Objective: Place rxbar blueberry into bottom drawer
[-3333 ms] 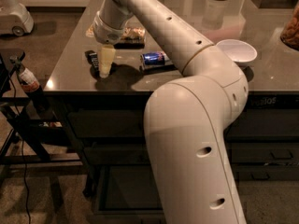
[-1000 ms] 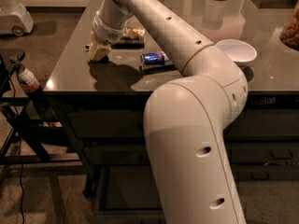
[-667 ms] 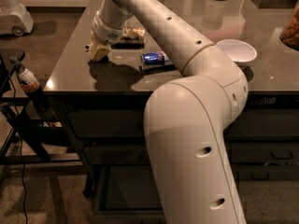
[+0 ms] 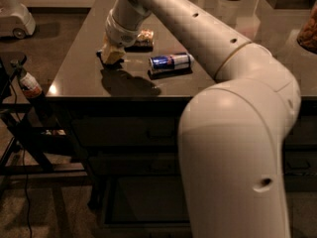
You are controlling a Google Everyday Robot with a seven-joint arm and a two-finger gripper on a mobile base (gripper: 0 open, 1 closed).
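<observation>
Camera view: the gripper (image 4: 111,54) is low over the left part of the dark table (image 4: 74,81), its tip at the tabletop. It seems to be gripping the rxbar blueberry. The rxbar blueberry (image 4: 137,46) seems to be the dark packet at the gripper's fingertips. Its long axis runs left to right, along the table's front edge, and it sits between the gripper's fingers, apart from a brownish snack packet (image 4: 145,34). A blue-and-silver can (image 4: 170,62) lies on its side nearby, also pointing left to right. Below the table, the bottom drawer (image 4: 148,202) shows a dark flat interior.
</observation>
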